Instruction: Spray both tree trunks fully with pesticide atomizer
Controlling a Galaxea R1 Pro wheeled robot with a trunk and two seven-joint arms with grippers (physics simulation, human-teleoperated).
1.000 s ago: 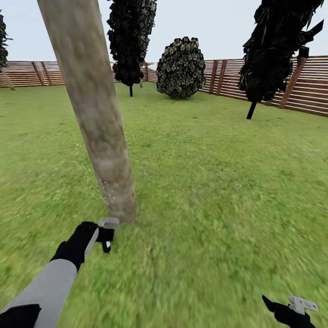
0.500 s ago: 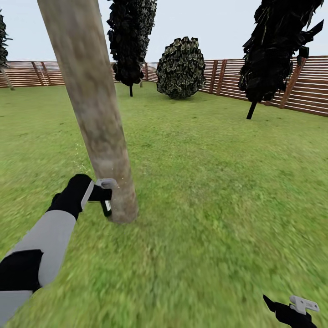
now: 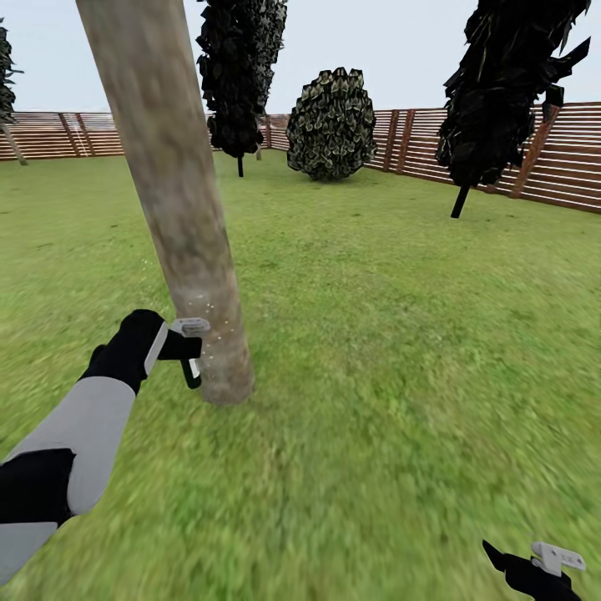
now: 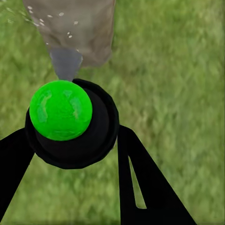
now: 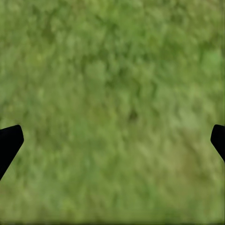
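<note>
The thick mottled grey-brown tree trunk (image 3: 179,217) leans up from the lawn just ahead on the left. My left gripper (image 3: 185,351) is shut on the pesticide atomizer (image 3: 193,367), held beside the lower trunk with its grey nozzle facing the bark. In the left wrist view the dark bottle with its green spot (image 4: 61,110) sits between the black fingers (image 4: 143,183), and its grey nozzle (image 4: 65,63) points at the trunk (image 4: 84,33). Pale specks of pesticide (image 4: 47,21) dot the bark, with more specks (image 3: 210,340) near the nozzle. My right gripper (image 3: 534,569) hangs open low over grass.
A green lawn (image 3: 392,334) stretches to a brown slatted fence (image 3: 576,159). A round leafy bush (image 3: 332,125) stands at the back, a dark thin-stemmed tree (image 3: 238,75) left of it and another dark tree (image 3: 501,92) at the right.
My left arm has lifted the atomizer from the trunk's foot to a little way up the trunk. Fresh specks show on the bark by the nozzle. The right arm has stayed still.
</note>
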